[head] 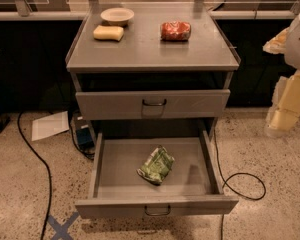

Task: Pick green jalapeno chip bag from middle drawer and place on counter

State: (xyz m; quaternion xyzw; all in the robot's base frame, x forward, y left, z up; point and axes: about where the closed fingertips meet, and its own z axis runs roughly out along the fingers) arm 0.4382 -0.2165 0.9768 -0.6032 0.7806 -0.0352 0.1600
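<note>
Chip bag [156,165] crinkled; gripper [286,106] far right

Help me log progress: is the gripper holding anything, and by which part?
Nothing seems held: the gripper is at the right edge; the chip bag lies in the drawer.

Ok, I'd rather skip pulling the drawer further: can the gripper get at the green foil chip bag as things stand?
Probably yes. The grey metal drawer is pulled well out, and the glossy green-and-white foil chip bag lies uncovered on its floor. The gripper hangs off to the drawer's right, above its rim.
</note>
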